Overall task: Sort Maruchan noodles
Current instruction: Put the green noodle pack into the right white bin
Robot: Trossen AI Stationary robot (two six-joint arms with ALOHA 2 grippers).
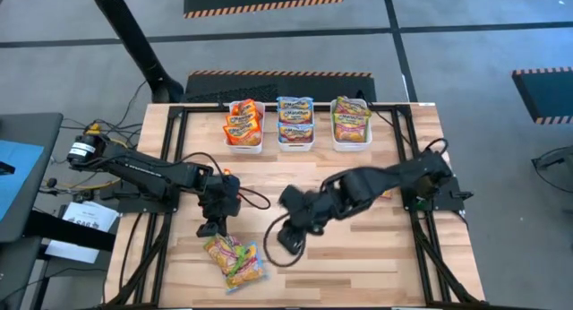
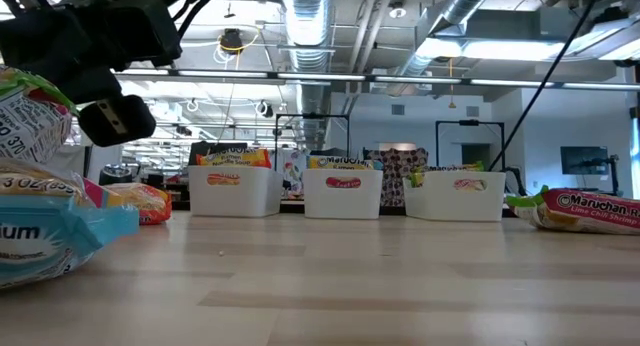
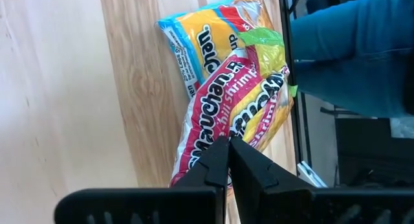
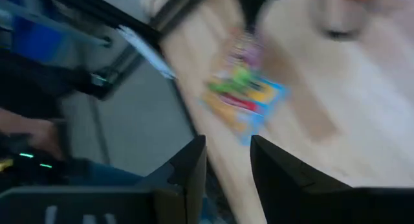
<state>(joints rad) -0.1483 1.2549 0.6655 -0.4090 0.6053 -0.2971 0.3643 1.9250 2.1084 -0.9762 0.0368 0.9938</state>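
Note:
A small pile of Maruchan noodles (image 1: 235,261) lies near the table's front edge, with a blue packet (image 3: 194,49) and a pink-and-green packet (image 3: 226,101) on top. My left gripper (image 1: 213,226) is shut, its fingertips (image 3: 226,149) low over the pile's far-left end. My right gripper (image 1: 291,202) hangs open above the middle of the table with nothing between its fingers (image 4: 194,166); the pile (image 4: 242,98) lies ahead of it. Another packet (image 2: 585,208) lies flat on the table's right side, mostly hidden under my right arm in the high view. My left gripper's shut fingertips slant down at the pink-and-green packet (image 3: 217,130) on top of the pile; whether they touch it I cannot tell.
Three white bins stand in a row at the far edge, holding orange packets (image 1: 243,122), blue packets (image 1: 295,122) and green-pink packets (image 1: 351,120). A black cable loop (image 1: 285,240) hangs in the air at my right gripper. Black frame rails (image 1: 407,158) run along both sides.

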